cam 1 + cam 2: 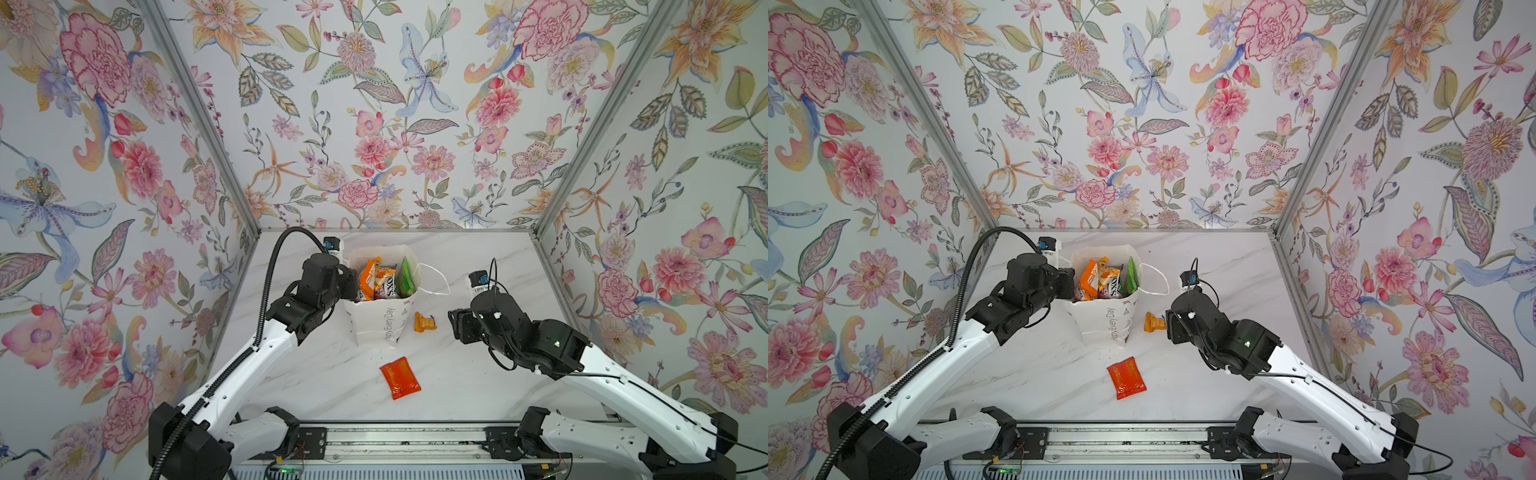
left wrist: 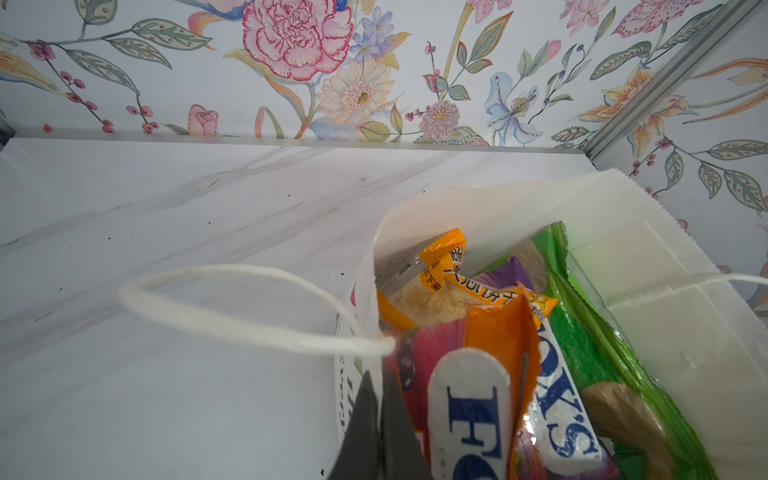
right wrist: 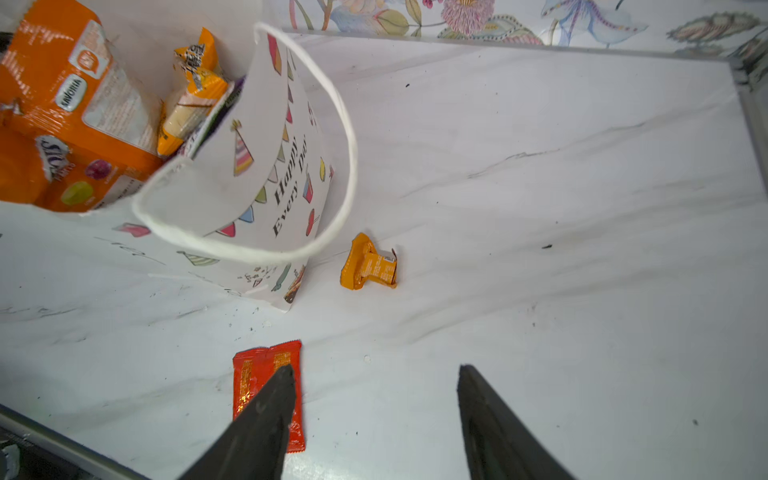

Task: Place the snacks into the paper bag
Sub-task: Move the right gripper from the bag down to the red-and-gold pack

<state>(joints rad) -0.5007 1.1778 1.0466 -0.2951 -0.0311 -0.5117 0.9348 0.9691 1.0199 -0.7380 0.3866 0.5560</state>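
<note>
The left end effector (image 2: 380, 395) is clamped shut on the rim of the paper bag (image 1: 376, 328), which stands upright on the marble surface (image 1: 324, 374), packed with an orange FOX'S bag (image 1: 366, 277) and a green chips bag (image 1: 406, 276). The right end effector (image 3: 376, 374) hangs to the bag's right, jaws apart and empty. A small orange sachet (image 1: 424, 322) lies just beside the bag, and an orange-red sachet (image 1: 400, 377) nearer the front.

White marble-look table (image 1: 478, 374), grey veins, few dark specks (image 3: 547, 246). Bag (image 1: 382, 328) stands upright toward back, near middle — base on table. Small orange sachet (image 1: 424, 322) lies just beside bag's base, on right in both top views, not touching. Red sachet (image 1: 400, 377) lies flat nearer front edge — apart from bag and orange sachet.
</note>
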